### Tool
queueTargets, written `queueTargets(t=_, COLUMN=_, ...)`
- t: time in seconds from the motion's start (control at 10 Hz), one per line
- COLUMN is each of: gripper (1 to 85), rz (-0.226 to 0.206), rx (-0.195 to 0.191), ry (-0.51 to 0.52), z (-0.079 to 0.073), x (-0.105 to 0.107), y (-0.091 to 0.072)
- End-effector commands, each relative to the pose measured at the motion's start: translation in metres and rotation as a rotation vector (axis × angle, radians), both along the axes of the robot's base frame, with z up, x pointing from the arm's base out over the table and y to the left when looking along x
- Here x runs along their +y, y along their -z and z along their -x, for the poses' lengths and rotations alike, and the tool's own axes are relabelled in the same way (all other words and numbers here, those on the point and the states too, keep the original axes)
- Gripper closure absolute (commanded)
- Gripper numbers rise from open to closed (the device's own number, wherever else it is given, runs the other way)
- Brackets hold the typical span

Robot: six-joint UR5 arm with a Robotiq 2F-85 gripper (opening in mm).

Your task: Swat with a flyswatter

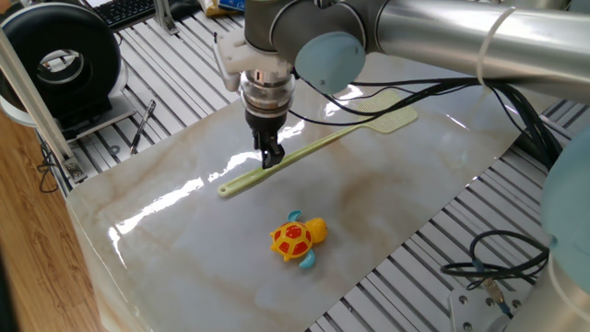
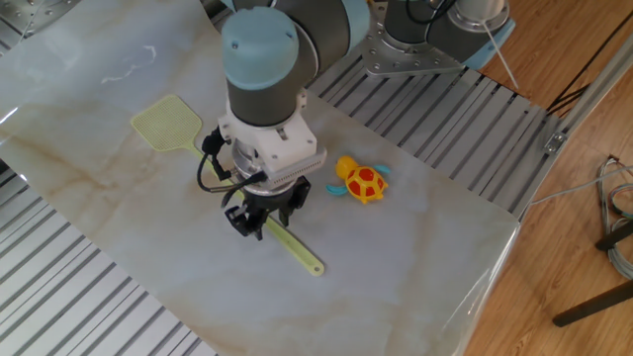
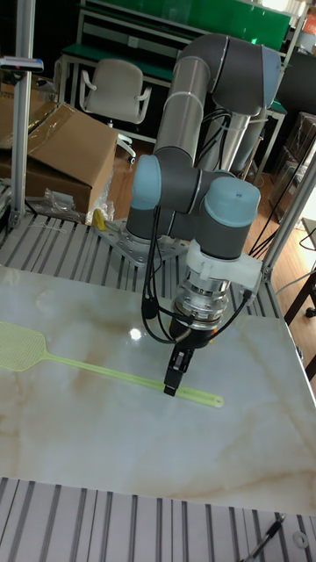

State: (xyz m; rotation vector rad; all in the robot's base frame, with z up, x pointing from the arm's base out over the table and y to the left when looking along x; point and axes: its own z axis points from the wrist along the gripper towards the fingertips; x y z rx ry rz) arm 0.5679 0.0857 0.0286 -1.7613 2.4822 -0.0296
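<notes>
Marble-look tabletop (image 1: 387,184) w/ slatted metal rails on both sides; wood floor beyond it in the other fixed view. Flyswatter (image 1: 313,149) lies flat across the slab, mesh head (image 2: 166,124) toward the far edge in one fixed view, hole end (image 3: 213,401) pointing at the near-right corner in the tall view. Claw (image 1: 270,159) points straight down over the handle, abt a third of the way up from the hole end, fingertips down at handle level. Fingers look close together either side of the thin handle, but can't tell if they're actually pinching it; tips partly hidden by the wrist in the other fixed view. Orange-and-yellow toy turtle (image 1: 297,239) sits on the slab near the hole end, apart from the swatter & the claw. Black round device (image 1: 63,57) on the rails off to one side; cardboard box (image 3: 61,149) and chair (image 3: 114,92) in the bg of the tall view.
</notes>
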Motion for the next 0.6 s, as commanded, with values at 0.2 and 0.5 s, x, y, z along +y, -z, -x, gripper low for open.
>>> queueTargets(t=0.2, gripper=38.3, rz=-0.018, rx=-0.005, ry=-0.061, z=0.0, x=0.009, y=0.005)
queueTargets(t=0.5, gripper=39.7, rz=-0.033, rx=-0.012, ry=-0.068, z=0.01, x=0.021, y=0.015)
